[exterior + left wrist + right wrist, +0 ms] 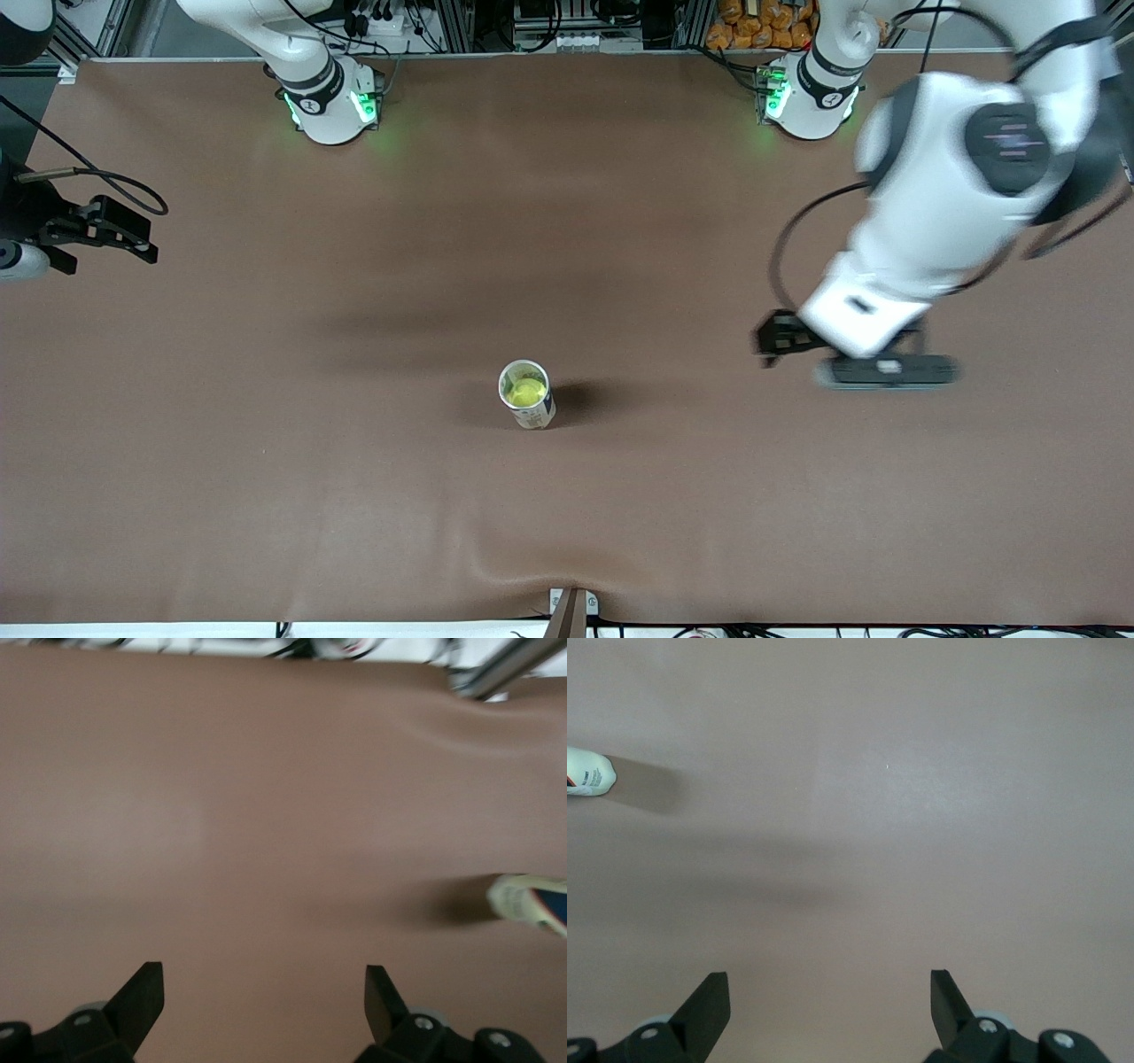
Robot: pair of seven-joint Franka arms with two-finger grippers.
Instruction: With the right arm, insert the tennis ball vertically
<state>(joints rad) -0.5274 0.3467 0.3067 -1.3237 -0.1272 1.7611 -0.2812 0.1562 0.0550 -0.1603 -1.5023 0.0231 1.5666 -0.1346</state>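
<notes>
A white tube [535,413] stands upright near the middle of the brown table. A yellow-green tennis ball [528,391] sits inside its open top. My right gripper [133,239] hangs over the table's edge at the right arm's end, well away from the tube, open and empty [830,985]. Its wrist view catches the tube [586,773] only at the picture's border. My left gripper [886,372] is high over the table toward the left arm's end, blurred, also open with nothing between its fingers [264,979]. The tube [530,902] shows at the border of that view too.
The two arm bases [332,102] [811,93] stand along the table's back edge. The brown cloth [354,496] rises in a wrinkle over a small bracket [571,611] at the edge nearest the front camera.
</notes>
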